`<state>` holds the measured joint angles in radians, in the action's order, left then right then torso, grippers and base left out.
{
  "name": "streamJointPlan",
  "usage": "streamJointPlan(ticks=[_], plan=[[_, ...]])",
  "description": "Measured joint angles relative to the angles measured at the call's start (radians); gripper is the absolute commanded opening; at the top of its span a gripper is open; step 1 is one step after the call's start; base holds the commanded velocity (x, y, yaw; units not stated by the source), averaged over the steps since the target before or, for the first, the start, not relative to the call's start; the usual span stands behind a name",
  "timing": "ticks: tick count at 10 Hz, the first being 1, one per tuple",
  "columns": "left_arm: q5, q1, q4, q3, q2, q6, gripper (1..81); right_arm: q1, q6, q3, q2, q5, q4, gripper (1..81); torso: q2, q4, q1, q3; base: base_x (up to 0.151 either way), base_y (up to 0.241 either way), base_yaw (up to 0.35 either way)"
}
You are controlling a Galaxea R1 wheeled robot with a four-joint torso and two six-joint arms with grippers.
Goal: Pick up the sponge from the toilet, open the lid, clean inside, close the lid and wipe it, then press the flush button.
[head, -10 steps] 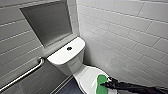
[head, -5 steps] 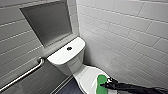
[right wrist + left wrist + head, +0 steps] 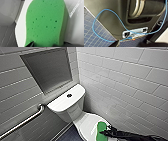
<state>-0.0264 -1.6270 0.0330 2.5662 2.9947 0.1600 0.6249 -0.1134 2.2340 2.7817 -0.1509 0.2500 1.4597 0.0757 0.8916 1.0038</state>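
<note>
- At the lower right of the head view, the right claw (image 3: pixel 105 132) reaches in on a dark arm (image 3: pixel 130 135) and meets the near end of the sponge (image 3: pixel 101 129).
- Directly ahead of that claw, the sponge is bright green and lies lengthwise on the lid (image 3: pixel 86 122).
- Under the claw and sponge, the lid is white and shut flat over the bowl of the toilet (image 3: pixel 71 112).
- Well beyond the claw, on the white tank top (image 3: pixel 62 103), is the flush button (image 3: pixel 69 95): dark, round, central, and apart from the claw.
- Farther off, past the tank, a grey niche (image 3: pixel 47 70) is set back into the tiled wall.
- Across the toilet from the claw, a metal grab bar (image 3: pixel 23 122) slants along the wall, with dark floor (image 3: pixel 68 135) below it.
- In the left wrist view, the left claw (image 3: pixel 134 45) shows as a dark mass at the frame edge, and it is fully open.
- Beyond that claw are the robot's dark housing (image 3: pixel 112 18), a pale socket plate (image 3: pixel 136 32) and a looping blue cable (image 3: pixel 108 13).
- Beside the housing is dark blue tiled floor.
- In the right wrist view, the pitted green sponge lies just ahead of the right claw, with the white lid showing under it along one side.
- The right claw is fully open at the sponge's near end, not gripping it.
</note>
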Motion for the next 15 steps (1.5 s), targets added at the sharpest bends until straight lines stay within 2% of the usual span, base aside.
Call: streamJointPlan(ticks=[3,6,8,12,15], plan=[[-0.001,0.000,0.000,-0.001,0.000,0.000,81.1,-0.027,0.004,-0.023,-0.008,0.002,0.001,81.1,0.001,0.000,0.000,0.028,0.000,0.000,0.000],[0.000,0.000,0.000,-0.002,0.003,0.000,81.1,-0.039,0.000,-0.025,-0.008,-0.029,0.005,81.1,0.001,0.000,0.000,0.032,0.000,0.000,0.000],[0.000,0.000,0.000,-0.002,0.009,0.000,81.1,-0.058,-0.011,-0.006,-0.002,-0.113,0.017,81.1,0.001,0.000,0.000,0.032,0.000,0.000,0.000],[0.000,0.000,0.000,-0.004,0.009,0.000,81.1,-0.065,-0.041,0.026,0.011,-0.149,0.027,81.1,0.001,0.000,0.000,0.032,0.000,0.000,0.000],[0.000,0.000,0.000,-0.004,0.010,0.000,81.1,-0.096,-0.068,0.150,0.084,-0.255,0.045,81.1,0.001,0.000,0.000,0.032,0.000,0.000,0.000]])
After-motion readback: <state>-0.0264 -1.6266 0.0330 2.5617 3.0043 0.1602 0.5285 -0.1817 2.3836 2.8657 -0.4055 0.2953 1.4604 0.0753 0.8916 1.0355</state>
